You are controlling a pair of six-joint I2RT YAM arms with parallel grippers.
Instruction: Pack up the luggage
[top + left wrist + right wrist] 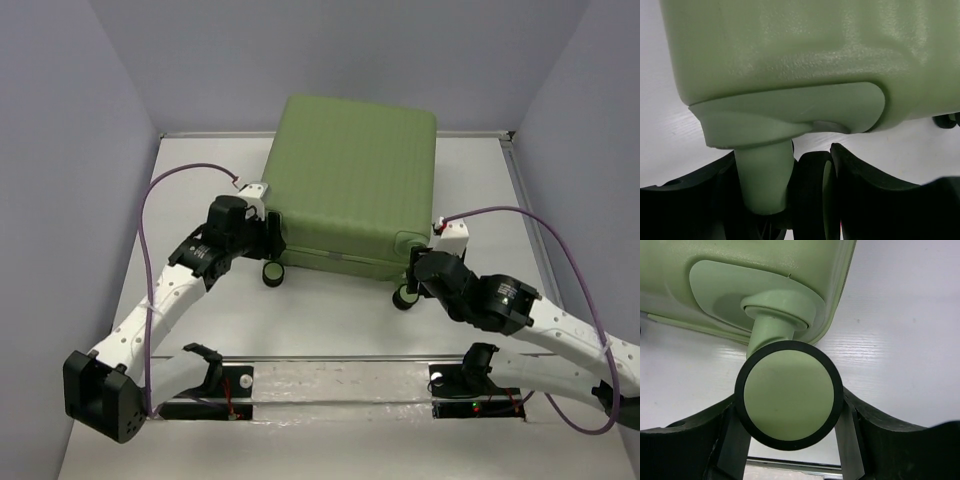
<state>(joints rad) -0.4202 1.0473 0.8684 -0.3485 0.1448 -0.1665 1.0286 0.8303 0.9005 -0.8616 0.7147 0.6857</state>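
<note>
The luggage (350, 180), a light-green ribbed hard-shell suitcase, lies flat and closed in the middle of the table. My left gripper (271, 240) is at its near left corner. In the left wrist view the gripper (790, 172) has its fingers pressed against a green wheel stem (764, 175) and a black-and-green wheel (812, 195). My right gripper (418, 268) is at the near right corner. There the gripper (789, 407) has a round green wheel with a black rim (789, 390) between its fingers (690, 440).
Two more wheels (273, 272) (406, 296) stick out under the suitcase's near edge toward the arm bases. The white table (340, 320) ends at grey walls on the left, right and back. A rail with the arm mounts (340, 385) runs along the near edge.
</note>
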